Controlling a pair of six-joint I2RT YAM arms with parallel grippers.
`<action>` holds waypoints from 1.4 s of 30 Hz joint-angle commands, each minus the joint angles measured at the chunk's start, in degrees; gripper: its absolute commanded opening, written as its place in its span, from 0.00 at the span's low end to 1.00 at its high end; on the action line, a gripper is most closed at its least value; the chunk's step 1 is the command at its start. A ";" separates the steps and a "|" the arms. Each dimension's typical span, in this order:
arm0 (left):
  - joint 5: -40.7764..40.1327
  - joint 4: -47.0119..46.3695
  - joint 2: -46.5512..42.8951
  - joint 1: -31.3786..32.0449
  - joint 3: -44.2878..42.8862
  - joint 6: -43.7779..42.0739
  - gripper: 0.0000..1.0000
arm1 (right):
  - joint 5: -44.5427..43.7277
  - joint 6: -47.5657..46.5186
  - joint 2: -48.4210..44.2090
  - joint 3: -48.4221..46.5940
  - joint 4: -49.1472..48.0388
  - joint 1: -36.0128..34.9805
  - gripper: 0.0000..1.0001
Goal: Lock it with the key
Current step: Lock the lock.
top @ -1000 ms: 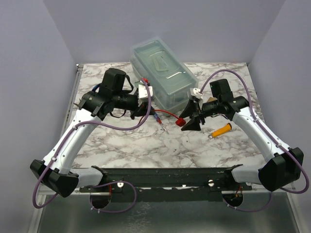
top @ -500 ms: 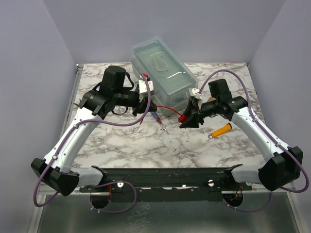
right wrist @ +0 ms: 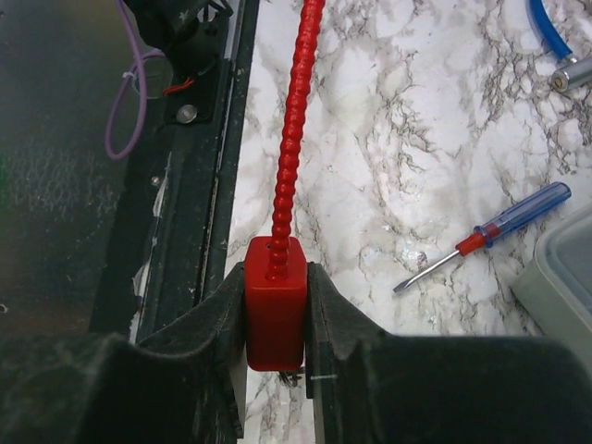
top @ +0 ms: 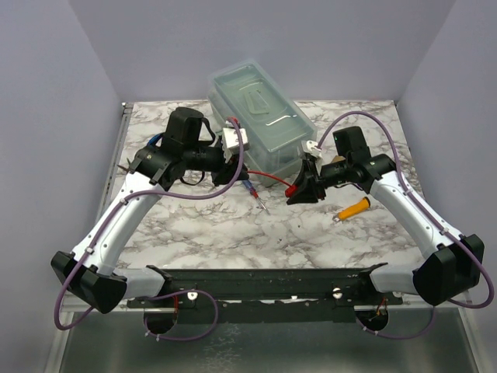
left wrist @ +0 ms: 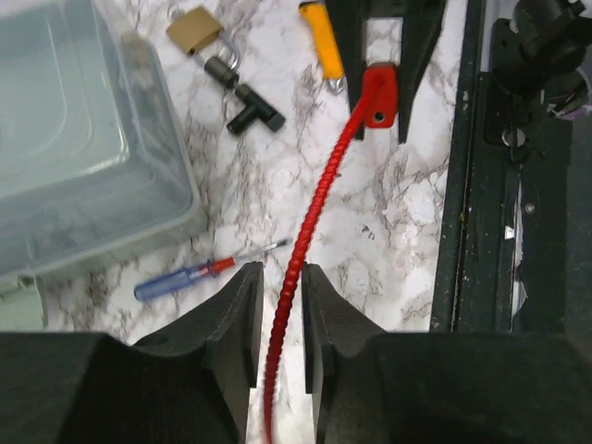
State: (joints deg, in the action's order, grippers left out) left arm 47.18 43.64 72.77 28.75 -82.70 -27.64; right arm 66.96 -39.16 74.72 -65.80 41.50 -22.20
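The small brass padlock (left wrist: 194, 30) lies on the marble near the clear box, a black T-shaped piece (left wrist: 245, 102) by its shackle; I cannot tell whether that piece is the key. My right gripper (right wrist: 276, 277) is shut on a red block (right wrist: 275, 314) at the end of a red ribbed cable (right wrist: 291, 139). My left gripper (left wrist: 279, 273) is opening round that cable (left wrist: 319, 185) farther along. In the top view the cable (top: 268, 181) spans from the left gripper (top: 233, 172) to the right gripper (top: 299, 192), in front of the box.
A clear plastic box (top: 260, 116) stands at the back centre. A blue-handled screwdriver (top: 252, 190) lies under the cable. An orange-yellow tool handle (top: 353, 209) lies right of the right gripper. The black frame (top: 264, 281) runs along the near edge.
The right gripper has closed on the red block. The left gripper shifted slightly, and the cable now hangs between the two.
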 commanded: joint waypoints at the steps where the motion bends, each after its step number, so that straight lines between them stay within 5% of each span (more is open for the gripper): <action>1: -10.07 5.98 -0.34 -0.61 1.74 -1.64 0.33 | -2.29 3.16 -0.85 -0.56 -1.32 -0.38 0.00; 7: -10.08 21.31 1.40 -3.81 -0.70 -13.81 0.41 | -4.95 0.40 -0.42 -0.81 3.04 -0.39 0.00; 15: -14.58 25.36 2.28 -4.93 -2.45 -18.86 0.61 | -6.28 -2.72 1.04 -1.61 6.04 -0.36 0.00; 30: -8.96 24.32 7.74 -8.86 -5.15 -21.80 0.52 | -5.60 -4.84 0.87 -2.50 7.90 -0.41 0.00; 42: -4.50 27.74 7.51 -8.82 -4.73 -26.24 0.54 | -4.62 -4.73 0.87 -2.40 7.73 -0.42 0.00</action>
State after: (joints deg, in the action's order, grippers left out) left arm 38.63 69.82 80.47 19.88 -85.86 -51.57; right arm 60.90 -43.13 75.53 -66.41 48.38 -22.20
